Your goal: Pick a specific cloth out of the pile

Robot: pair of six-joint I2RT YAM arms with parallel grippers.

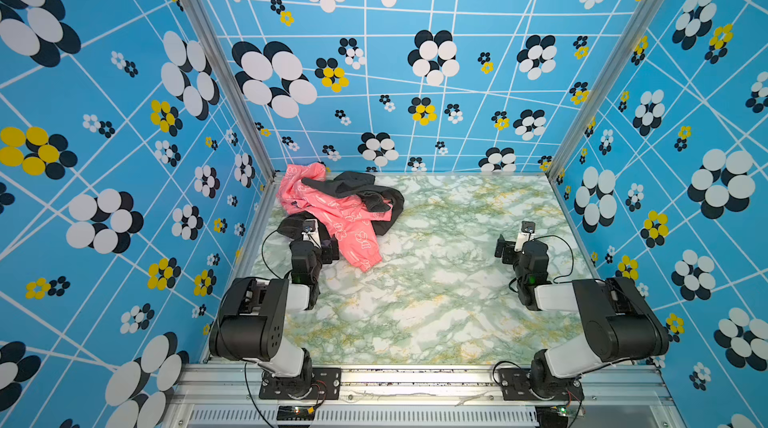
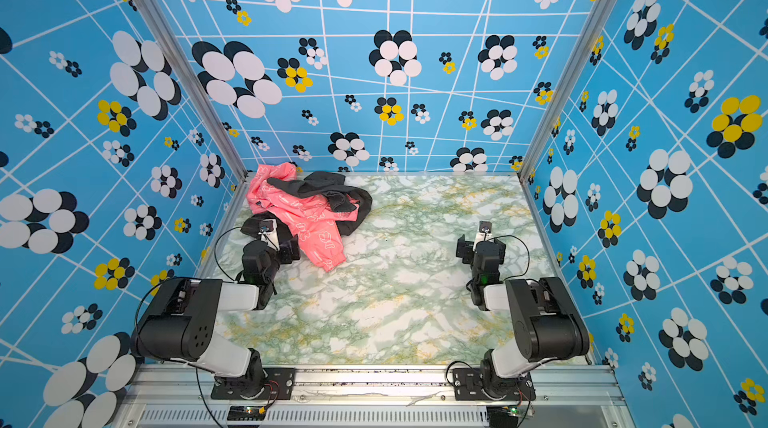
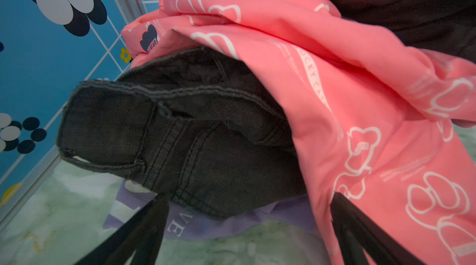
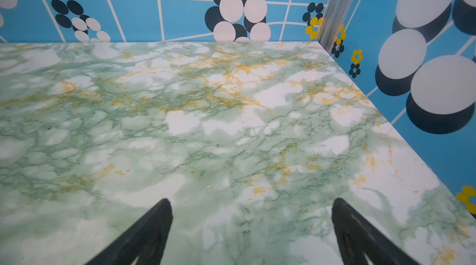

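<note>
While both top views take in the whole marbled table, they show the pile only as a heap in the table's 11 o'clock corner. It is a coral-pink garment with white outline prints, a black garment draped over its far side, and a black denim piece at its 7 o'clock edge. The left arm stands at 9 o'clock with its elbow raised and its forearm pointing toward 12 o'clock. Its wrist is right at the denim, which lies behind the fingertips there. The right arm takes the same folded pose at 3 o'clock, over bare table and well apart from the pile.

Only the left wrist view shows the cloth. It is lavender with white lettering and lies flat on the table at the bottom of the pile, under the black denim piece, which the coral-pink garment in turn overlaps. The left gripper is spread wide and grasps nothing. One finger stands over the lavender edge, the other beside the pink fabric; whether either touches cannot be told.

The right wrist view shows only bare marble and the patterned walls. The right gripper is spread just as wide and empty, and faces the table's 1 o'clock corner.
</note>
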